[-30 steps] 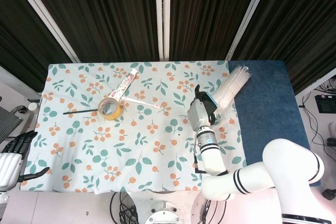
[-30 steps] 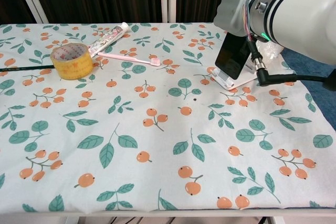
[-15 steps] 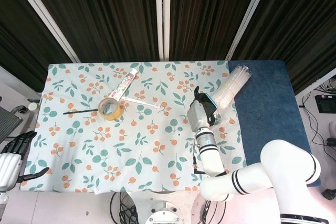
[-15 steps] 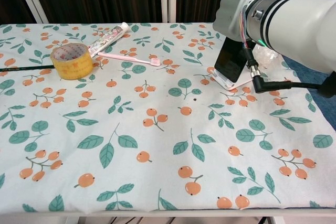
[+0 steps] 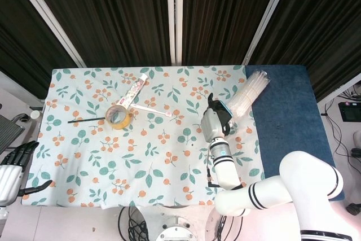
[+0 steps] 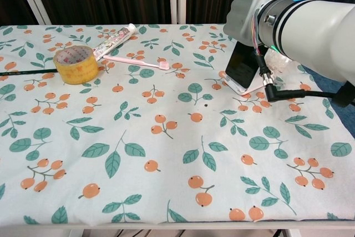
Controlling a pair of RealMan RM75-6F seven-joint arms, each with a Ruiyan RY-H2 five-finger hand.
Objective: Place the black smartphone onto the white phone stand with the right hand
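The black smartphone [image 6: 242, 65] stands tilted, its lower edge at the lip of the white phone stand [image 6: 243, 87] on the right side of the floral tablecloth. My right hand [image 6: 252, 9] is above and in front of the phone and grips its top; the fingers are mostly hidden by the hand's white housing. In the head view the right hand [image 5: 213, 120] covers most of the smartphone [image 5: 224, 108], of which only a teal edge shows. My left hand [image 5: 12, 169] hangs off the table's near left corner, fingers apart and holding nothing.
A yellow tape roll [image 6: 75, 64], a toothpaste tube [image 6: 113, 41], a pink toothbrush [image 6: 137, 62] and a black pen [image 6: 22, 72] lie at the far left. A clear bag of straws [image 5: 248, 94] lies behind the stand, beside a blue mat [image 5: 287, 117].
My right hand has shifted slightly down with the phone, its lower edge still at the stand. The left hand has not moved.
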